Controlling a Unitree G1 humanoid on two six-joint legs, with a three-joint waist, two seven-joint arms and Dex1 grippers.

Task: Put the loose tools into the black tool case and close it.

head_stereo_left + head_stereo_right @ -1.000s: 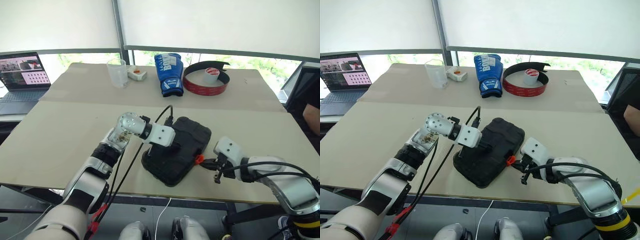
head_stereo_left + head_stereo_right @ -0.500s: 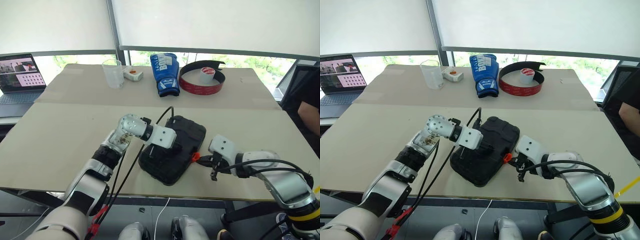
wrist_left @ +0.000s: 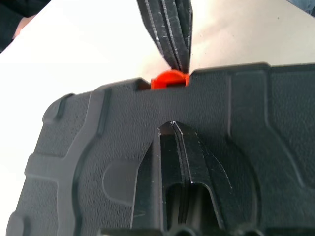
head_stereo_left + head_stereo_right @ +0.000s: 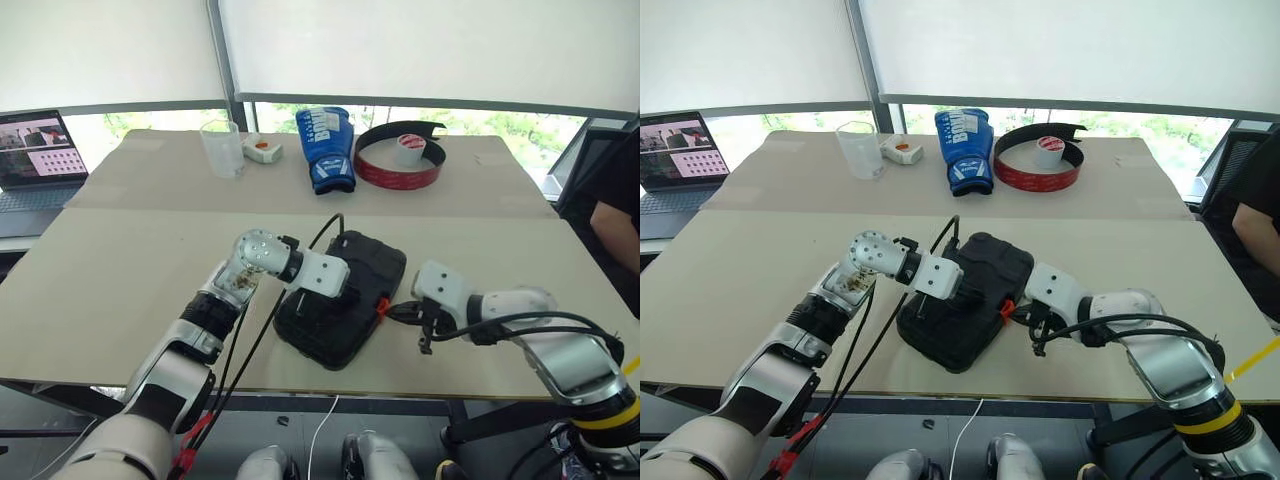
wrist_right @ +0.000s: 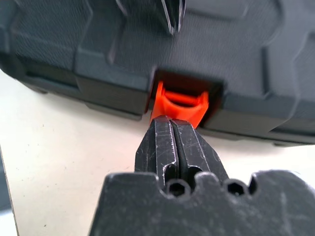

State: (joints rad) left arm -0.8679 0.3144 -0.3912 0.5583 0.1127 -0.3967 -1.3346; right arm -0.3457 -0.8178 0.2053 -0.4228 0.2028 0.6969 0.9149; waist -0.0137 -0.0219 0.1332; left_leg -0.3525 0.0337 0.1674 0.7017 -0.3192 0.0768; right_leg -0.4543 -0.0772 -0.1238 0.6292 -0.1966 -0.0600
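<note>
Table (image 4: pixel 120 270): wide, covered in pale beige board, with a seam running across between the near and far halves.

Laptop (image 4: pixel 35 150): open, at the far left edge, screen lit.

Red-black band (image 4: pixel 395 168): curled on edge on the far half, ringed around a white tape roll (image 4: pixel 410 148).

Blue boxing glove (image 4: pixel 327 146): lying flat just to the left of the band.

Black tool case (image 4: pixel 345 300): lid down, lying flat on the near half of the table close to the front edge, set at a slant between the two arms (rounded corners, moulded ribs on top).

Clear plastic cup (image 4: pixel 220 148): upright on the far half, left of the glove, with a small white object (image 4: pixel 260 149) bearing an orange spot just beside it.

Left gripper (image 4: pixel 345 292): fingers pressed together, pointing down, tips against the lid of the case.

Right gripper (image 5: pixel 170 129): fingers together, tips touching the orange latch (image 5: pixel 179 103) from outside the case's right edge.

Orange latch: small, seated in its notch in the case's side wall, tilted outward from the case wall.
</note>
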